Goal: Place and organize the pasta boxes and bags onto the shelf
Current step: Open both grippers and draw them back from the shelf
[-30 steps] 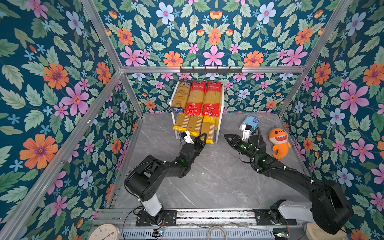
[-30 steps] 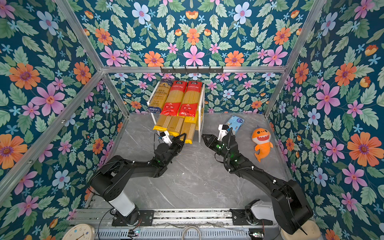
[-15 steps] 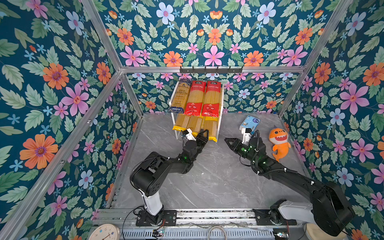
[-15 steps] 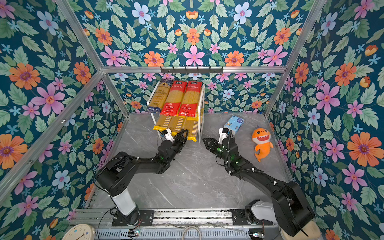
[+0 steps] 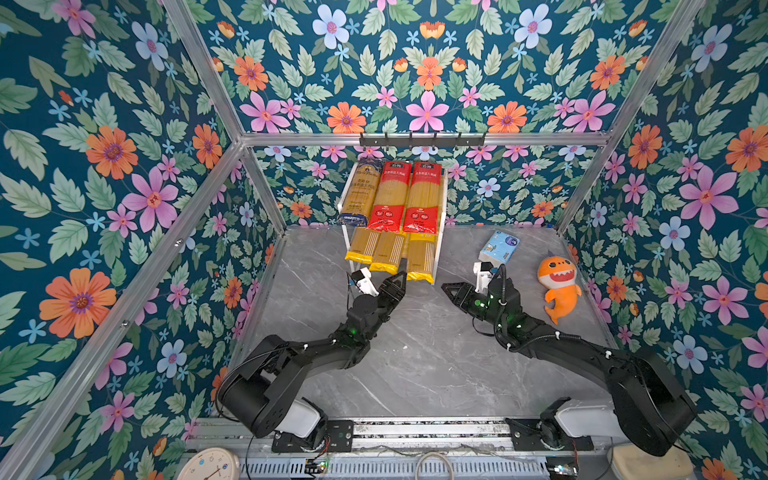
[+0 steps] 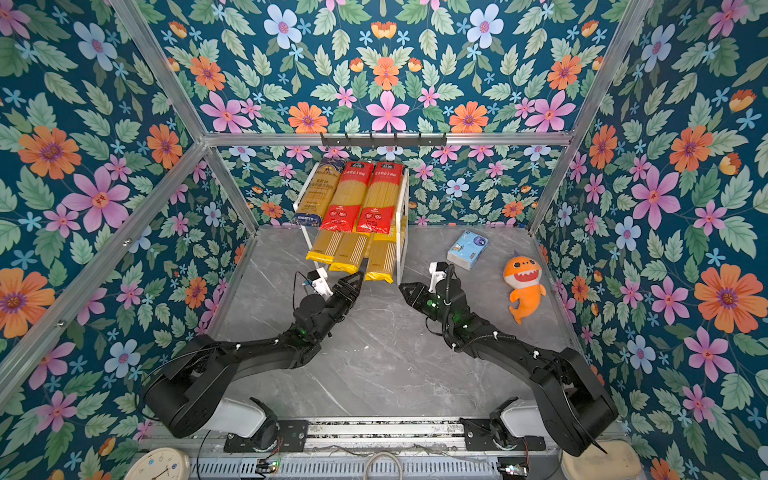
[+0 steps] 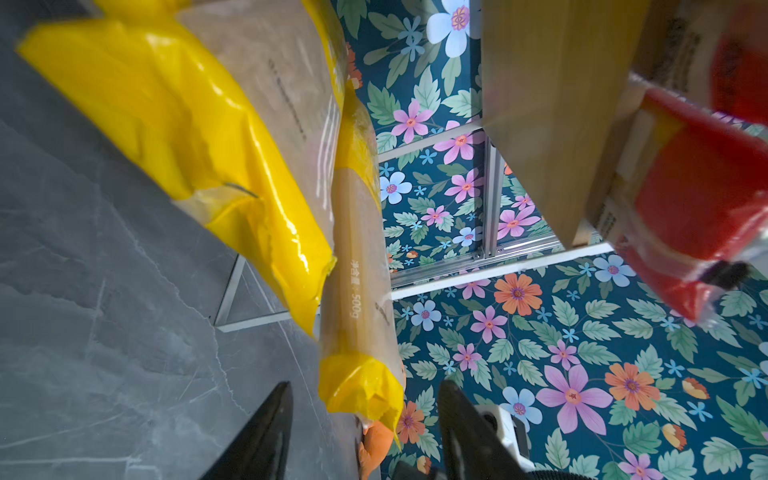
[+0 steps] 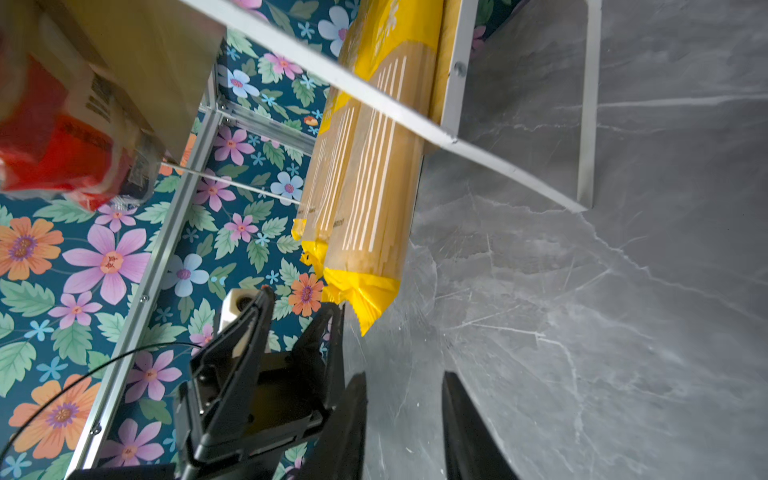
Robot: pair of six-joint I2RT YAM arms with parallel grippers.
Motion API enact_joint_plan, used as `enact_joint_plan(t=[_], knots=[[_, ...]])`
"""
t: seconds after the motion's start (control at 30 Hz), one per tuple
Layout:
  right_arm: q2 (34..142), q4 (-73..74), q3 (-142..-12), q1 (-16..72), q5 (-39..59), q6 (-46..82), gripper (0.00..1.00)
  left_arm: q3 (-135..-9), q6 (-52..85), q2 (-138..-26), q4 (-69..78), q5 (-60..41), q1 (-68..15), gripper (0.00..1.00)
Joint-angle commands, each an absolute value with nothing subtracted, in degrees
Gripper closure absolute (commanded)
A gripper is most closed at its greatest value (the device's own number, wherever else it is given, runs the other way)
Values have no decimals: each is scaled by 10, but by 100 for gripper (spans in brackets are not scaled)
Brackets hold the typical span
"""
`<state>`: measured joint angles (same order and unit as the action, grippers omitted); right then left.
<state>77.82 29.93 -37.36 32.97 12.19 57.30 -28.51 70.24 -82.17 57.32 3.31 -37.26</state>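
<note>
Tool 1, left gripper [image 7: 365, 384]: black, tapered, smooth fingers [image 7: 266, 428]. Jaws stand at a middling gap and grip nothing. The crimped film end of one of the yellow packs [image 7: 357, 291] sits just ahead of the tips, in line with the gap and clear of both fingers.

Tool 2, right gripper [image 8: 404, 376]: same black fingers, narrow gap, only bare table [image 5: 415, 365] between them. It is well above the table, beside the left gripper and short of the shelf [image 6: 402, 239].

Just past the left tips, the three yellow packs [image 5: 387, 249] lie side by side on the lower slanted board, ends overhanging toward the grippers. They are long and flat, in glossy film, with windows showing straight pale strands. On the upper board above them lie two red packs [image 5: 388, 195] and the navy pack [image 5: 360, 191], equally glossy.

Shelf: thin white metal frame, matte yellowish wooden boards [image 7: 540, 104].

Near the right gripper's wrist is a soft blue-and-white pack of tissues [image 5: 498, 247]. Further out is an orange plush shark [image 5: 559, 286].

Table: smooth grey, marble-look, white veins. Walls [image 5: 124, 166]: teal floral print on aluminium rails. A black hook rail [image 5: 422, 141] runs above the shelf.
</note>
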Motion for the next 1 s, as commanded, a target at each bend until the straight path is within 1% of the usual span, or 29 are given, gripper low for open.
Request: enact_joint_plan(t=[0.0, 0.17, 0.23, 0.37, 0.53, 0.7, 0.83, 0.9, 0.97], knots=[[802, 335, -390, 345, 127, 578, 68, -282, 653, -798, 501, 43, -363, 42], [860, 358, -430, 361, 132, 580, 69, -282, 636, -791, 490, 24, -325, 49], [882, 367, -446, 361, 133, 580, 70, -293, 627, -797, 490, 17, -318, 54], [917, 376, -480, 360, 135, 581, 73, -320, 609, -824, 496, 0, -309, 65], [934, 377, -499, 359, 134, 577, 74, -351, 610, -869, 519, -33, -308, 72], [929, 369, -495, 356, 138, 569, 74, -346, 611, -865, 529, -36, -308, 72], [920, 366, -490, 352, 141, 567, 74, -338, 598, -840, 508, -37, -308, 69], [911, 355, -490, 351, 147, 559, 71, -335, 587, -825, 489, -42, -308, 65], [897, 332, -485, 352, 149, 541, 70, -332, 568, -803, 450, -44, -308, 58]])
